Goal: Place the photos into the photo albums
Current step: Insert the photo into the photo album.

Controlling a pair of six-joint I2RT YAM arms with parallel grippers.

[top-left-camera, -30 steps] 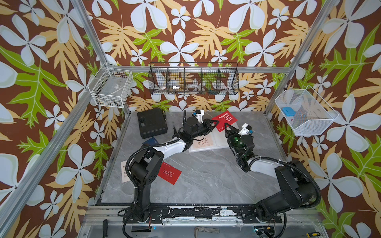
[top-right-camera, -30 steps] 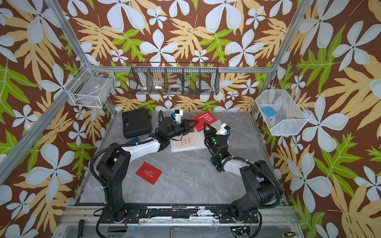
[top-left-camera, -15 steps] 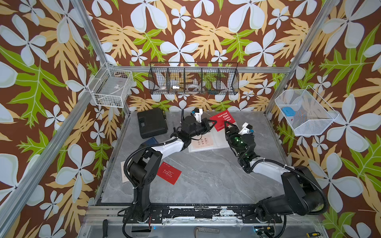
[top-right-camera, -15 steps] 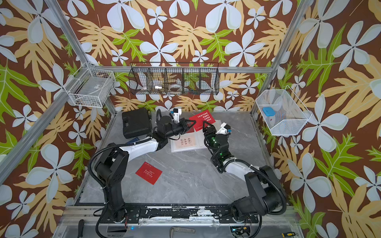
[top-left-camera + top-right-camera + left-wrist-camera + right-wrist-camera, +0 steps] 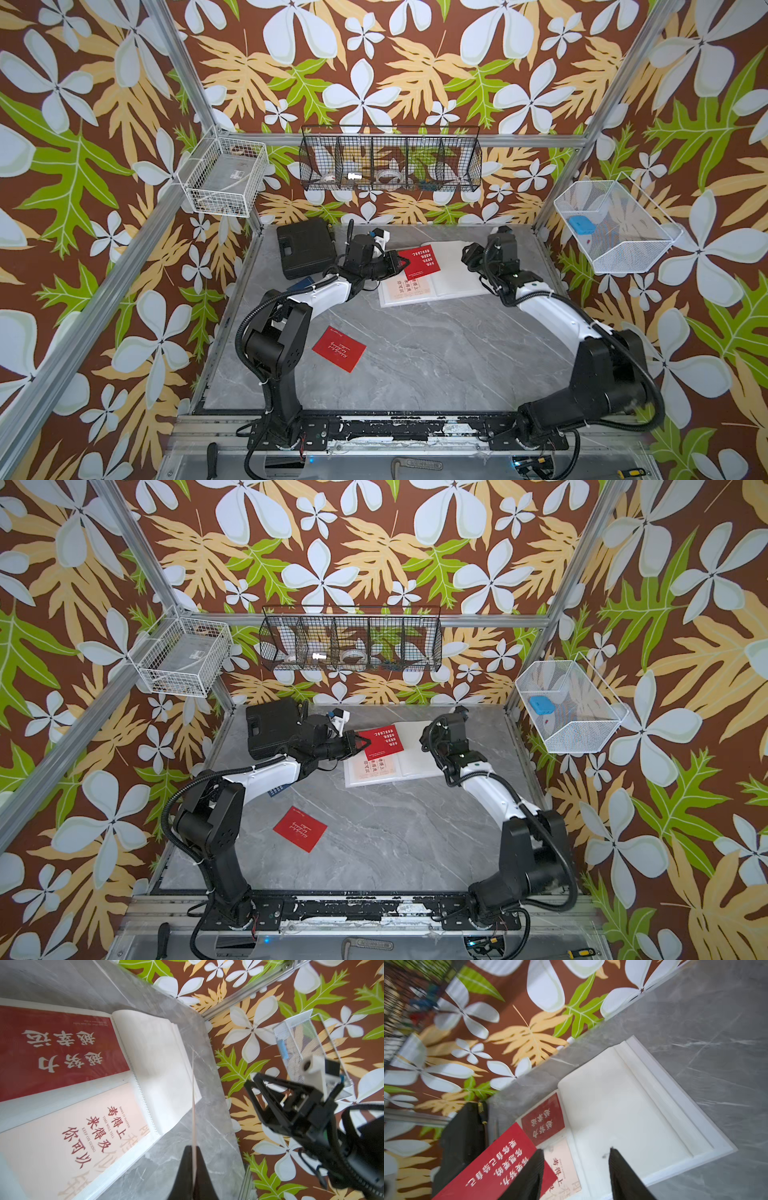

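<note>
The white photo album (image 5: 451,274) (image 5: 415,756) lies open at the back of the table. Its left page holds a dark red photo (image 5: 58,1049) (image 5: 543,1122) and a cream photo (image 5: 405,287) (image 5: 83,1132). My left gripper (image 5: 401,262) (image 5: 365,742) (image 5: 193,1153) is shut on a bright red photo (image 5: 420,259) (image 5: 383,739) (image 5: 492,1167), held over that left page and seen edge-on (image 5: 193,1095) in the left wrist view. My right gripper (image 5: 469,257) (image 5: 426,735) (image 5: 575,1159) hangs open over the blank right page (image 5: 618,1109), holding nothing. Another red photo (image 5: 338,348) (image 5: 300,828) lies flat on the table. A navy photo (image 5: 302,284) peeks from under my left arm.
A black plastic case (image 5: 305,247) (image 5: 270,727) sits at the back left beside my left wrist. A black wire basket (image 5: 390,164) hangs on the back wall, a white one (image 5: 222,176) on the left and another (image 5: 611,224) on the right.
My right gripper has opened and drawn back to the right, off the red photo. My left gripper has closed fully on that photo and holds it over the album's left page.
</note>
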